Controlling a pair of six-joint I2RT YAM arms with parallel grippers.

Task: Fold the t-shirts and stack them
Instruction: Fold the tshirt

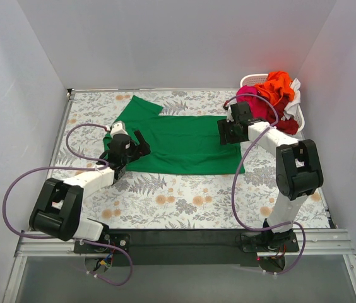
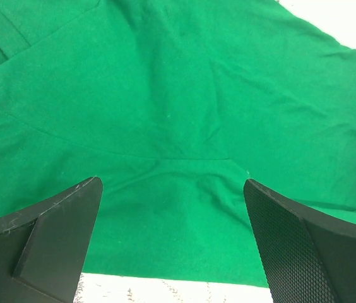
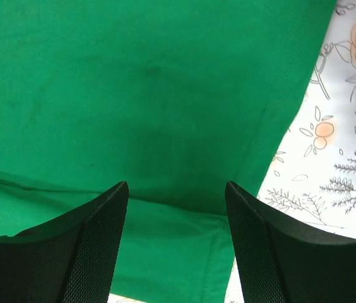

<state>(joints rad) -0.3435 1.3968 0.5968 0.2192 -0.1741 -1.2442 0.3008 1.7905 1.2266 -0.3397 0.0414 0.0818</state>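
The green t-shirt (image 1: pixel 178 142) lies spread on the floral table, partly folded, one sleeve pointing to the far left. My left gripper (image 1: pixel 139 144) is open and empty over the shirt's left end; the left wrist view shows green cloth (image 2: pixel 178 113) between its wide-apart fingers (image 2: pixel 64 214). My right gripper (image 1: pixel 226 134) is open and empty over the shirt's right end, where a folded hem (image 3: pixel 184 252) shows between its fingers (image 3: pixel 102 240). Orange (image 1: pixel 279 85), magenta (image 1: pixel 257 101) and dark red (image 1: pixel 287 125) shirts and a white one (image 1: pixel 295 91) are piled in the basket.
The white plastic basket (image 1: pixel 249 80) stands at the far right corner against the wall. The floral tablecloth (image 1: pixel 184 196) is bare in front of the shirt. Grey walls enclose the table on three sides. Purple cables loop off both arms.
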